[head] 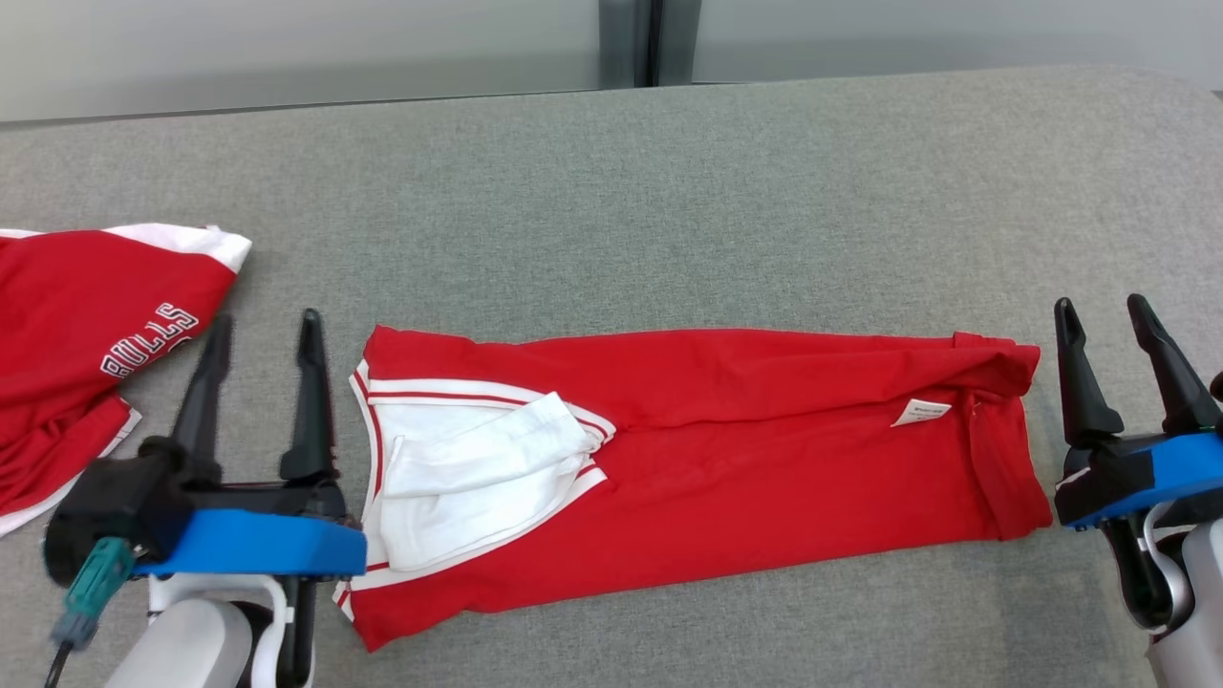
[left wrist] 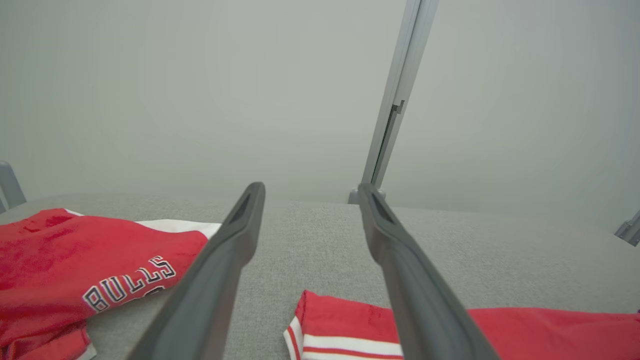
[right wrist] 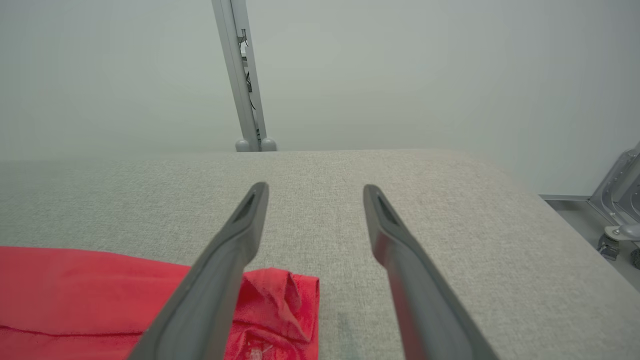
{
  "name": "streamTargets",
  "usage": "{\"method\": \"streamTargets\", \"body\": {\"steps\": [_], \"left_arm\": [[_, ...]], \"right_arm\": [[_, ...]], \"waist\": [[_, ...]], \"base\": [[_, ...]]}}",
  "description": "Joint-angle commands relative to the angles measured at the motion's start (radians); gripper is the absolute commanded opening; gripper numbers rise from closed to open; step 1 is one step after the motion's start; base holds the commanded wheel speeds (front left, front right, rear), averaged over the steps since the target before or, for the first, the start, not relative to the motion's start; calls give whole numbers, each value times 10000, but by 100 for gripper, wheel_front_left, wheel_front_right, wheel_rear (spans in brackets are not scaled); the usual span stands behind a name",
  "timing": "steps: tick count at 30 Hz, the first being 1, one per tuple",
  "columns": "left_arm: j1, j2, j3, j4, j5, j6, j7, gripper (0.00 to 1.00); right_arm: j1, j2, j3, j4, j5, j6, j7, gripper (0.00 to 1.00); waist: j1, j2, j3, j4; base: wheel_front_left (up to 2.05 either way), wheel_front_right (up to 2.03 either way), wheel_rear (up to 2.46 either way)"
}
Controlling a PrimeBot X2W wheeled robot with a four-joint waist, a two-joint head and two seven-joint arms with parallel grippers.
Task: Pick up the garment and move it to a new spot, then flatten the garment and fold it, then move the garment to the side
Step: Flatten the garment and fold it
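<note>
Left tool (head: 266,321) jaws wide and empty, right tool (head: 1101,304) jaws wide and empty

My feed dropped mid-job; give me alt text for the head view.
A red garment, folded into a long strip, lies across the grey table between the open left gripper and the open right gripper. A second red jersey lies at the far left.

Matt cloth garment (head: 745,459), rough woven grey table (head: 669,191)
</note>
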Motion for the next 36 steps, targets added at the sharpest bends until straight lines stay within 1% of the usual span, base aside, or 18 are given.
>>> {"method": "streamTargets", "body": {"steps": [1,5,11,16,21,27,28,29,30,31,34,36], "left_arm": [[356,-291,587,-78,626,-42,-40,100],[977,-1074,1968,-32,1844,-299,-41,100],[1514,-2048,3315,384,2948,-966,-42,100],[1706,-2721,4001,885,3722,-1405,-40,100],[1853,-3214,4608,1298,4225,-1818,-37,100],[1819,-3569,5015,1639,4801,-2227,-36,100],[1757,-3585,5071,1689,4895,-2277,-36,100],[1757,-3585,5071,1689,4895,-2277,-36,100],[1713,-3605,5131,1740,4980,-2321,-36,100],[1680,-3642,5197,1789,5039,-2378,-36,100],[1668,-3760,5357,1895,5200,-2487,-36,100],[1700,-3794,5472,1947,5369,-2551,-36,100]], "right_arm": [[-159,43,-57,205,-44,1,72,100],[-602,179,-141,890,-31,1,562,100],[-1038,420,-58,1974,99,1,1269,100],[-928,572,101,2771,128,1,1644,100],[-721,731,350,3292,244,1,1741,100],[-563,977,756,3868,443,3,2042,100],[-561,1045,853,3895,471,3,2066,70],[-561,1045,853,3895,471,3,2066,70],[-575,1131,941,3881,561,12,2038,25],[-599,1184,1007,3821,666,14,1956,0],[-672,1098,1053,3737,924,0,1722,0],[-735,888,946,3727,1029,-2,1565,0]], "waist": [[1,1,-22,21],[1,1,-42,115],[1,1,74,287],[1,1,69,379],[1,1,27,343],[1,1,-4,296],[1,1,-3,299],[1,1,-3,299],[1,1,0,294],[1,1,1,288],[1,1,-22,236],[1,1,-68,195]], "base": [[0,0,0],[0,0,0],[0,0,0],[0,0,0],[0,0,0],[0,0,0],[0,0,0],[0,0,0],[0,0,0],[0,0,0],[0,0,0],[0,0,0]]}}
